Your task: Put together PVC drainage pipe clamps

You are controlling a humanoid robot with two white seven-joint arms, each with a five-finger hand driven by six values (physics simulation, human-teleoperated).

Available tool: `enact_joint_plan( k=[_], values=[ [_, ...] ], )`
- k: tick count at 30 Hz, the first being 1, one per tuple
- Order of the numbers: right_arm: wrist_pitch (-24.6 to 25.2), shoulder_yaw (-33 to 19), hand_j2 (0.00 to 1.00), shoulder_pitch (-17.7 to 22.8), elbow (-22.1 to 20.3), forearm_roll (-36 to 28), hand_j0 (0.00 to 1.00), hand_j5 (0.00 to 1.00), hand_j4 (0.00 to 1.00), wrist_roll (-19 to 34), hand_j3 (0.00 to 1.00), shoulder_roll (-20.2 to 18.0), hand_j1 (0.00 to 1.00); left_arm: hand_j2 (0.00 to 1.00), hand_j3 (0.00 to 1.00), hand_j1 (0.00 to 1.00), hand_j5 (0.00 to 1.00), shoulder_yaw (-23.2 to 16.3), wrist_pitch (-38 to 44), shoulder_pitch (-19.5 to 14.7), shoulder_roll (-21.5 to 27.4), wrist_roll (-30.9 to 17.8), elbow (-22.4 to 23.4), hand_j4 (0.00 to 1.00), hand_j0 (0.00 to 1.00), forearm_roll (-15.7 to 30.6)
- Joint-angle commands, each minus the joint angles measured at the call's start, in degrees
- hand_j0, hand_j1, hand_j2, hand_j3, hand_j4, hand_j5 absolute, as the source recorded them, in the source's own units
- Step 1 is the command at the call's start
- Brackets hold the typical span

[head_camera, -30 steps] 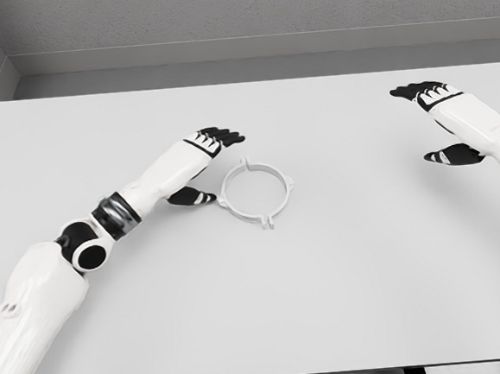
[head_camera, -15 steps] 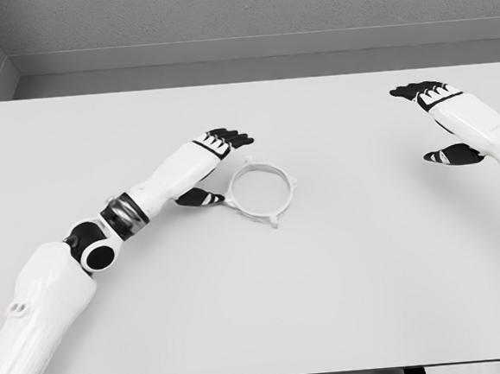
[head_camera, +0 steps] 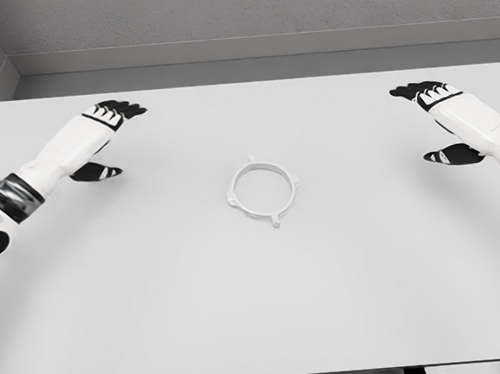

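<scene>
A white ring-shaped pipe clamp [head_camera: 262, 189] with small tabs around its rim lies flat near the middle of the white table [head_camera: 259, 307]. Nothing touches it. My left hand [head_camera: 108, 139] hovers far to the clamp's left near the back of the table, fingers spread and holding nothing. Over the far right side my right hand [head_camera: 435, 122] is also open, thumb hanging down, well away from the clamp.
A grey wall runs along the table's back edge, with a corner at the upper left. The front edge of the table shows at the bottom of the view.
My left hand has pulled back from beside the clamp to the far left of the table. The clamp had shifted slightly right earlier and now lies still. The right hand has not moved.
</scene>
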Motion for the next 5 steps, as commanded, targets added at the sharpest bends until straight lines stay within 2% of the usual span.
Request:
enact_joint_plan(
  k=[1,2,5],
  values=[
    [0.2,0.0,1.00,0.0,0.0,-0.4,1.00,1.00,1.00,0.0,1.00,0.0,1.00,1.00,1.00,1.00,1.00,3.5,0.0,0.1,7.4,0.1,1.7,1.00,1.00,3.4],
    [0.2,0.0,1.00,0.0,0.0,-0.4,1.00,1.00,1.00,0.0,1.00,0.0,1.00,1.00,1.00,1.00,1.00,3.9,0.0,0.6,9.3,0.1,3.2,1.00,1.00,3.7],
    [0.2,0.0,1.00,0.0,0.0,-0.4,1.00,1.00,1.00,0.0,1.00,0.0,1.00,1.00,1.00,1.00,1.00,6.2,0.0,2.5,10.5,0.1,3.9,1.00,1.00,3.7]
  ],
)
